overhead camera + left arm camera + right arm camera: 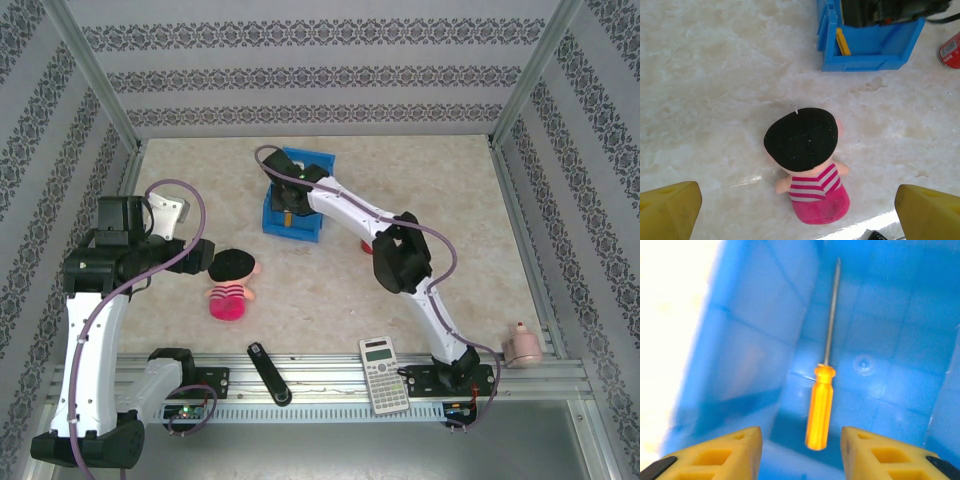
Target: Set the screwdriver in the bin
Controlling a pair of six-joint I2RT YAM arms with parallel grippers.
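The screwdriver, with its orange-yellow handle and thin silver shaft, is inside the blue bin, shaft pointing away from my right gripper. That gripper is open just above the handle; its yellow fingers stand either side without touching it. From above, the right gripper reaches down into the bin. The left wrist view shows the yellow handle against the inner wall of the bin. My left gripper hangs open over a plush doll, holding nothing.
A doll with black hair and a pink striped dress lies left of centre. A red soda can is right of the bin. A black elongated tool, a calculator and a pink object sit along the near edge.
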